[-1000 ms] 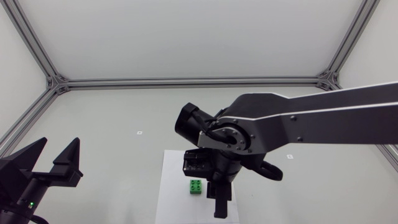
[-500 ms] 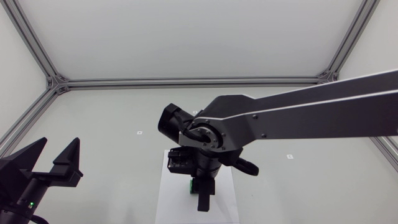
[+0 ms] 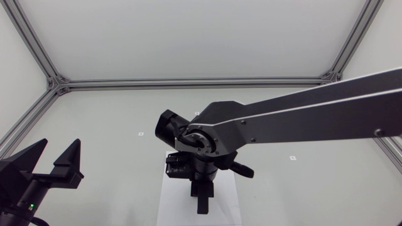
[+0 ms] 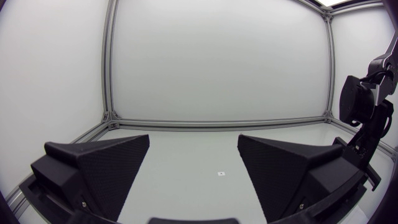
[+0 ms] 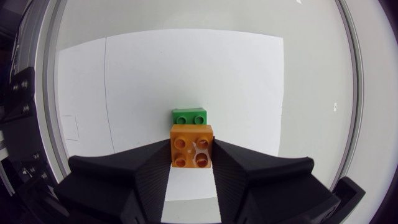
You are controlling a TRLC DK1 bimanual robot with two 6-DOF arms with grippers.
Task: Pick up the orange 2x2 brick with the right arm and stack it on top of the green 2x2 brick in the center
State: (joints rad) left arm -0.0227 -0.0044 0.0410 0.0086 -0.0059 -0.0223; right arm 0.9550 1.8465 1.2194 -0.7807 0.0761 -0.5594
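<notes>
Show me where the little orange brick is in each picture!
Right wrist view: the orange 2x2 plastic brick sits between the fingers of the black right gripper, with the green 2x2 brick just ahead of it.
Head view: not visible, hidden under the grey right arm.
Left wrist view: not in it.
Shared landmark: the white paper sheet, seen in the head and right wrist views.

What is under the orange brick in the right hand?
A green 2x2 plastic brick on white paper, partly showing beyond the orange 2x2 brick; whether they touch is covered.
</notes>
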